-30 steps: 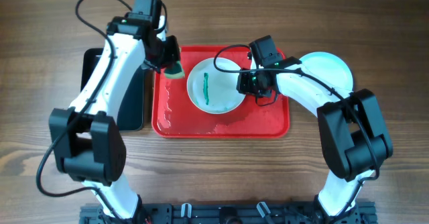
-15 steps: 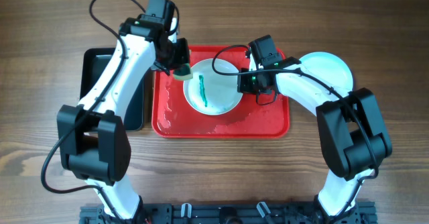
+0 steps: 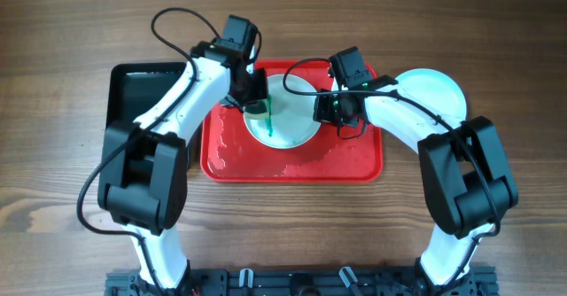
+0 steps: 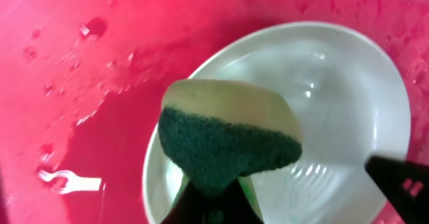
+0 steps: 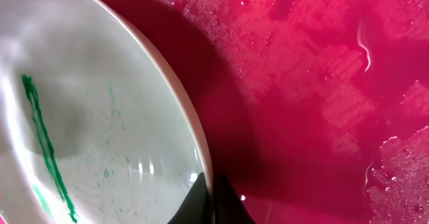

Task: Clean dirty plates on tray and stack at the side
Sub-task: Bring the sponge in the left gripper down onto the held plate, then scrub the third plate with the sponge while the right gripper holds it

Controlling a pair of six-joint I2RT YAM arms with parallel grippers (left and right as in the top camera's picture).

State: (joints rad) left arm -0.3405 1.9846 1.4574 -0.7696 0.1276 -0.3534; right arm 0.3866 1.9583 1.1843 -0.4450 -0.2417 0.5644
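Note:
A white plate (image 3: 292, 119) with a teal-green scribble (image 5: 43, 140) lies on the red tray (image 3: 345, 159). My left gripper (image 3: 257, 101) is shut on a green-and-yellow sponge (image 4: 228, 133) and holds it over the plate's left part (image 4: 335, 83). My right gripper (image 3: 326, 110) is shut on the plate's right rim (image 5: 201, 157), one finger inside and one outside. A pale aqua plate (image 3: 438, 90) lies on the table to the right of the tray, partly under my right arm.
A black tray (image 3: 142, 88) stands left of the red tray, partly under my left arm. The red tray's floor is wet with water drops (image 5: 348, 103). Bare wooden table (image 3: 283, 225) surrounds both trays.
My left gripper has moved right with the sponge, from the tray's left edge to over the plate's left part. The right gripper and plate have stayed put.

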